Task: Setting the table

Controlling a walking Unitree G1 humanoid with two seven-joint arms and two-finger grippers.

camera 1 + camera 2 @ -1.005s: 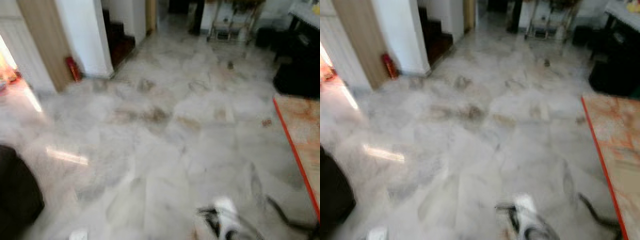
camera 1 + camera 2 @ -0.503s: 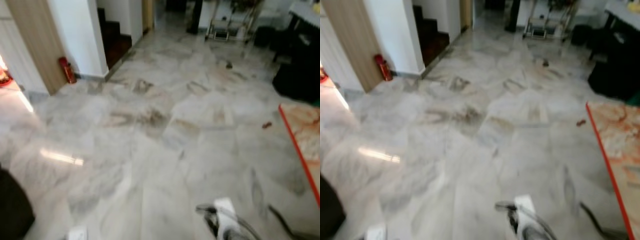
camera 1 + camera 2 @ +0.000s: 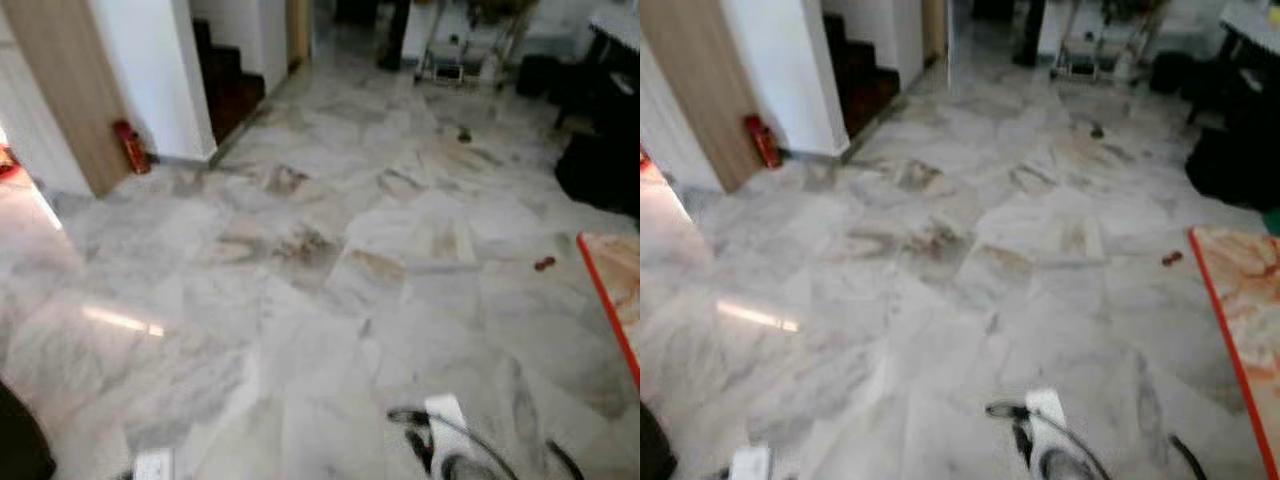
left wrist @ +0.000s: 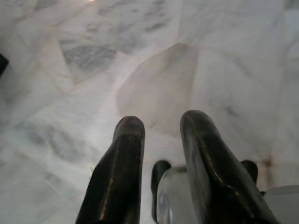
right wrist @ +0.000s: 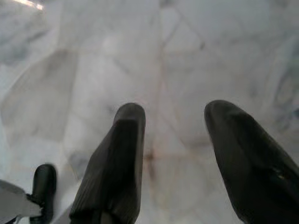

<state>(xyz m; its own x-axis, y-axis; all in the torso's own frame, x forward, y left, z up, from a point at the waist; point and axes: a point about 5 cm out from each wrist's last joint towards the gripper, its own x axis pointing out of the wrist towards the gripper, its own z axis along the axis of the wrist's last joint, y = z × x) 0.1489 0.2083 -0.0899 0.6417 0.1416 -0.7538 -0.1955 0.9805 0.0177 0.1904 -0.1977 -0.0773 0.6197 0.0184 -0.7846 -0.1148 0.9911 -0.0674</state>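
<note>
Marble floor (image 3: 330, 250) all around, no dishes to judge yet. Left gripper (image 4: 161, 126) and right gripper (image 5: 175, 116) both parted, holding nothing.

Your two head views look forward and down from standing height across the grey-veined white marble floor (image 3: 300, 300), reaching as far as the red fire extinguisher (image 3: 129, 146) at far left and the red-edged table (image 3: 1240, 300) at right; the pair overlap almost fully. Your wrist views point down at a slant along the left gripper (image 4: 161, 128) and right gripper (image 5: 175, 121), close to the same marble.
</note>
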